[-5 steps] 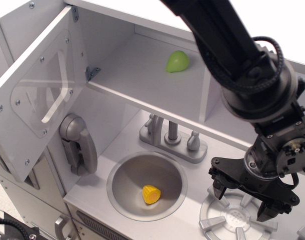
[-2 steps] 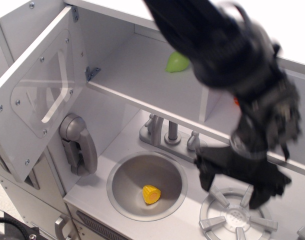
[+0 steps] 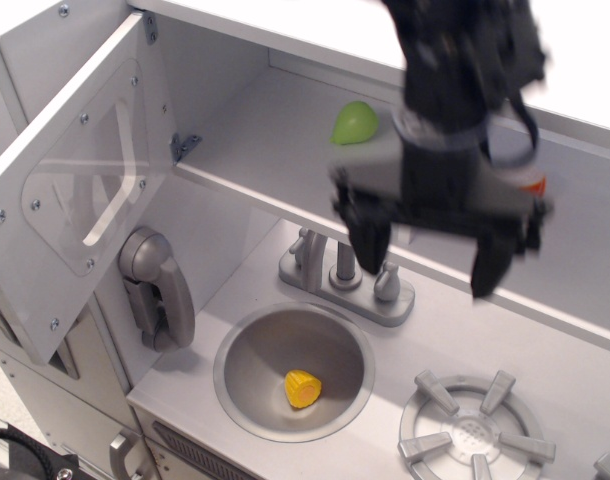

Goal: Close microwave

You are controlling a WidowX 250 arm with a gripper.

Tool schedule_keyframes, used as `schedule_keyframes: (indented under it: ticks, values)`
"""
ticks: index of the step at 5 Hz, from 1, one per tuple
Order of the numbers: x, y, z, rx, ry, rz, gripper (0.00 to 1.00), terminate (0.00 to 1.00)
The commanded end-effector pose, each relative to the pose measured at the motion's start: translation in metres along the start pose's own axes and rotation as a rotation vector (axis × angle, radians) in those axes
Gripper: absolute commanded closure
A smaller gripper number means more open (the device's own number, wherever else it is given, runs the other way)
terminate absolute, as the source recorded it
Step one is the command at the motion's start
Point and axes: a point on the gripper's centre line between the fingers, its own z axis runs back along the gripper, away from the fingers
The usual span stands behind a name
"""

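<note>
The microwave [image 3: 285, 150] is a white box compartment in the upper part of the toy kitchen. Its white door [image 3: 75, 190] with a clear window stands swung wide open to the left, its grey handle showing through the window. A green toy [image 3: 355, 122] lies inside the compartment. My gripper [image 3: 432, 255] is black and motion-blurred, fingers pointing down and spread apart with nothing between them. It hangs in front of the compartment's front edge at centre right, above the faucet, well to the right of the door.
A grey faucet [image 3: 345, 280] and a round sink [image 3: 295, 372] holding a yellow toy [image 3: 302, 387] lie below. A grey toy phone [image 3: 157, 290] hangs on the left wall. A stove burner [image 3: 475, 430] is at the bottom right. An orange toy [image 3: 530, 184] peeks out behind the arm.
My gripper has risen from just above the stove burner and moved left, now hanging at the height of the microwave's front edge. The door has not moved.
</note>
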Motion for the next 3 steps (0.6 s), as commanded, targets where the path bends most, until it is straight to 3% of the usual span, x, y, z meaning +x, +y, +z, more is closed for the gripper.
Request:
schedule_keyframes:
  ticks: [1,2,3]
  values:
    - [-0.003,0.044,0.076,-0.016,-0.125,-0.031,0.00,0.00]
    - [-0.003,0.074,0.087,0.034,-0.129,-0.020,0.00,0.00]
    - [-0.001,0.107,0.083,0.043,-0.143,-0.012,0.00,0.00]
